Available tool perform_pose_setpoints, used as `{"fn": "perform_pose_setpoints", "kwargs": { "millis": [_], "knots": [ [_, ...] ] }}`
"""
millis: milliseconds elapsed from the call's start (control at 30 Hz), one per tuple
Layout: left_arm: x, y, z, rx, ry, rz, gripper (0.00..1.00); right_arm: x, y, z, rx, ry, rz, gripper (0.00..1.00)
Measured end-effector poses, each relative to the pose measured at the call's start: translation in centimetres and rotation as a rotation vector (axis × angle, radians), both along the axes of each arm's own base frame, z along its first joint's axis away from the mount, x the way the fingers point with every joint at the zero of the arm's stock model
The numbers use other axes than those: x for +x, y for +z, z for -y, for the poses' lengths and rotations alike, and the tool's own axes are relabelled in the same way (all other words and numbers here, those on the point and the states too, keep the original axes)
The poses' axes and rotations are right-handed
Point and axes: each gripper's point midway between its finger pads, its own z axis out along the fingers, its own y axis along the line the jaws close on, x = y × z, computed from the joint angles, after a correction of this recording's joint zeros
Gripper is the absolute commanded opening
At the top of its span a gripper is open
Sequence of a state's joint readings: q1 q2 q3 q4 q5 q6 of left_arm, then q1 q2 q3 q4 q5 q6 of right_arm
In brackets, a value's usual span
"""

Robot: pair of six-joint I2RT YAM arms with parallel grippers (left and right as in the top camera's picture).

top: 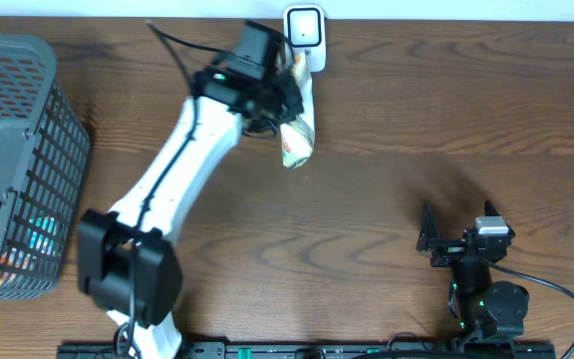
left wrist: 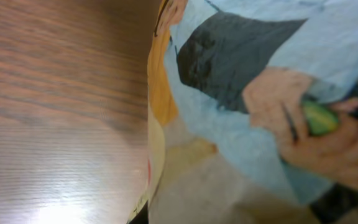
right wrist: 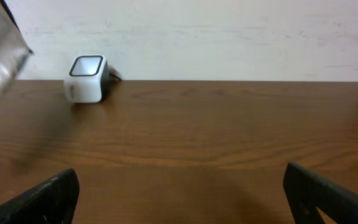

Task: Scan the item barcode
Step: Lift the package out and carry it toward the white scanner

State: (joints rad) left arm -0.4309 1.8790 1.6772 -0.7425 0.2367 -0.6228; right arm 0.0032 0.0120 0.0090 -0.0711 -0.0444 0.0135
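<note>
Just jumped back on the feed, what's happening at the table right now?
The left gripper is shut on a crinkly snack packet and holds it up beside the white scanner at the far edge of the table. From these views I cannot tell whether the barcode faces the scanner. The right gripper is open and holds nothing, raised over the near right part of the table. A grey basket with more items in it stands at the left.
</note>
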Motion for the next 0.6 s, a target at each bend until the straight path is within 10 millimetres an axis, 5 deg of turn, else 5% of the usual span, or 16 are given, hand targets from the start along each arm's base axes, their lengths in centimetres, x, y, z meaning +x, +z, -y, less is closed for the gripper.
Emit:
{"fn": "perform_pose_setpoints", "kwargs": {
  "millis": [167,467,600],
  "knots": [
    [0.0,-3.0,1.3,0.165,0.003,0.033,0.11,0.0,0.0,0.0,0.0,0.0,0.0,0.99],
    [1.0,-5.5,4.5,0.265,-0.006,0.133,0.17,0.0,0.0,0.0,0.0,0.0,0.0,0.99],
    [0.9,-6.7,5.2,0.282,-0.017,0.131,0.31,0.0,0.0,0.0,0.0,0.0,0.0,0.99]
  ]
}}
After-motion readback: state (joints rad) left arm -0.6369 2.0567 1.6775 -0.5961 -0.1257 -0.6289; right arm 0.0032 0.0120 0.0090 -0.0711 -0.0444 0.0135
